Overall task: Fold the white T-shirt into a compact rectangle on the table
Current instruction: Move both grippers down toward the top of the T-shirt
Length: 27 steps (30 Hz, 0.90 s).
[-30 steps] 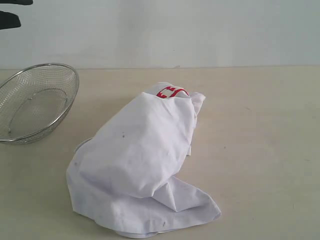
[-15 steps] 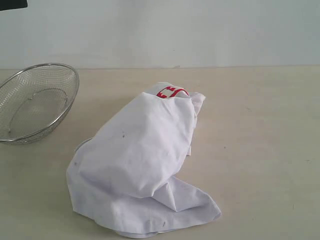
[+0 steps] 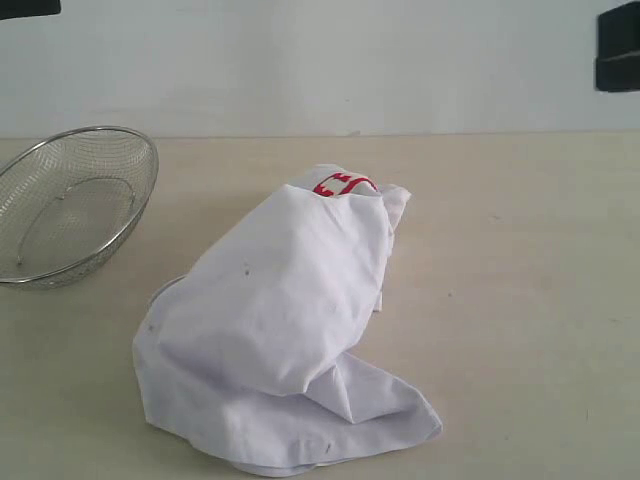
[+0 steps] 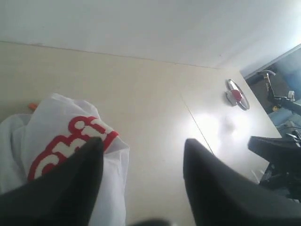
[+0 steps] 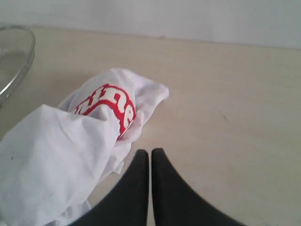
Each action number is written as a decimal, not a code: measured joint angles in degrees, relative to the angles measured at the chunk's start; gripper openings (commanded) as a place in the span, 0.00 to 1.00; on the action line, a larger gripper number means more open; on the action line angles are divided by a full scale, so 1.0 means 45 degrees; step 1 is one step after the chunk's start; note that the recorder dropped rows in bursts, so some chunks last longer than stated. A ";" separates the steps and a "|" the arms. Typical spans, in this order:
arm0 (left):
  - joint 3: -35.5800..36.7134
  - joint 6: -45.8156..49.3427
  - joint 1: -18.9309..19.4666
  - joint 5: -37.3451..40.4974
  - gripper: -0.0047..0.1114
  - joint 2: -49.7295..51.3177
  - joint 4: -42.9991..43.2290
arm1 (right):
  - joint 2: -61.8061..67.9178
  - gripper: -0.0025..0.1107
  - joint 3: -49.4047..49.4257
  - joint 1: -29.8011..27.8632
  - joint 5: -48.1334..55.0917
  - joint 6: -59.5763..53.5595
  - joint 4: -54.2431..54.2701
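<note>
Exterior camera: set a little above the tabletop (image 3: 540, 250), facing across it to a pale wall (image 3: 350, 60). Mid-range. Shirt (image 3: 290, 300) in centre frame, bowl (image 3: 70, 200) at left.

Left wrist camera: behind the left pincer (image 4: 142, 143), looking out between its spread dark fingers (image 4: 70, 183). High, tilted, well above the shirt. Faces along the tabletop to the wall, with a tabletop edge and room clutter off to one side.

Right wrist camera: behind the right pincer (image 5: 150, 153), fingers pressed together. Angled down and forward, high over the tabletop, wall beyond.

Overlap: all three catch the shirt's red lettering (image 3: 343, 184), the tabletop and the wall. Exterior and right wrist views both catch the bowl.
</note>
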 measured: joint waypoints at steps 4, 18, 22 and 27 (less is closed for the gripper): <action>0.0000 0.0168 0.0000 0.0074 0.46 -0.0285 -0.0023 | 0.1722 0.02 -0.0359 0.0000 -0.0235 -0.0732 0.0458; 0.0000 0.1093 -0.1663 -0.0544 0.29 0.1432 0.0247 | 0.6413 0.02 -0.3175 0.0000 0.0060 -0.2981 0.3124; 0.0000 0.1461 -0.2996 -0.0828 0.22 0.2298 0.0714 | 0.8283 0.09 -0.4931 0.0000 0.0717 -0.2640 0.3124; 0.0000 0.1530 -0.3901 -0.1011 0.22 0.2715 0.1515 | 1.0159 0.45 -0.6087 0.0000 0.0868 -0.2042 0.3145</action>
